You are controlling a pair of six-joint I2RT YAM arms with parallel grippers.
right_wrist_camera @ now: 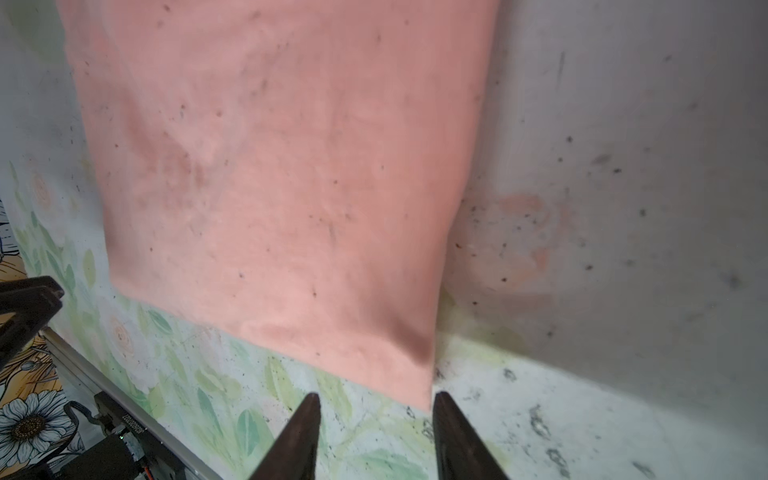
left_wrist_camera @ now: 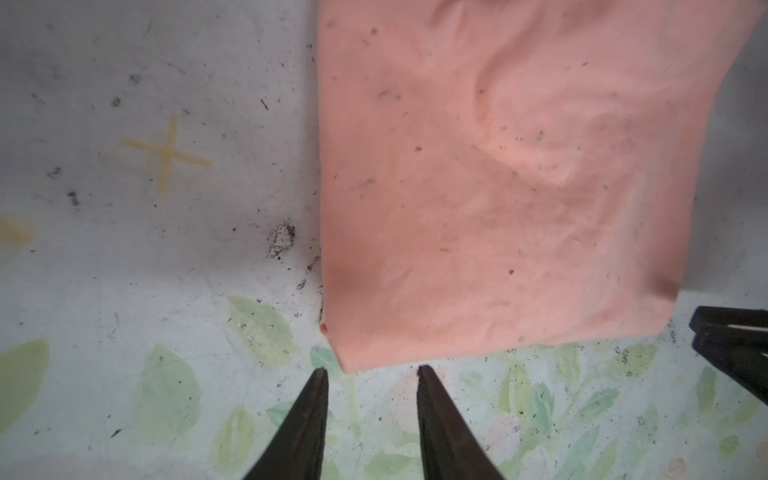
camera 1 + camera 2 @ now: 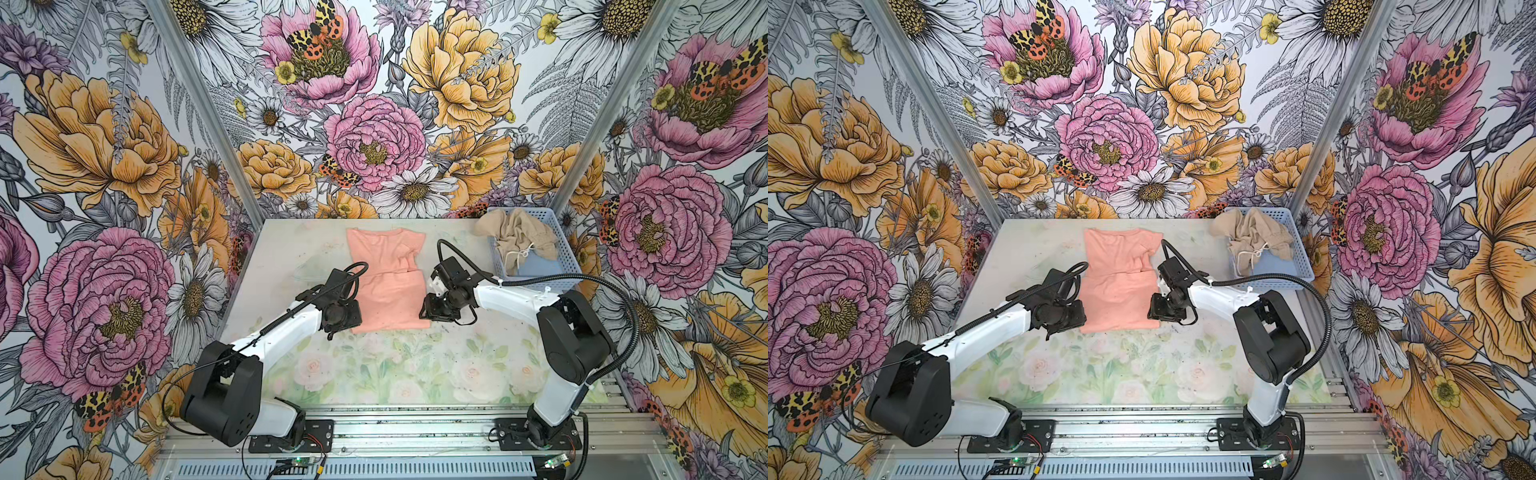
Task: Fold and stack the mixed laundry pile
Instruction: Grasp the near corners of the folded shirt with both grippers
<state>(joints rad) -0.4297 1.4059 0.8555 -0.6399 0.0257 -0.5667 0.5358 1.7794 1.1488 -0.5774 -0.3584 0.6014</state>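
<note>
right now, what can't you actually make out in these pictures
T-shirt: no print shows in any view; its underside is hidden, and both wrist views cut off its far end.
Beige garment: crumpled in the basket, so its own folds hide its shape; neither wrist view shows it.
Left pincer and right pincer: in both top views the wrists cover the tips.
</note>
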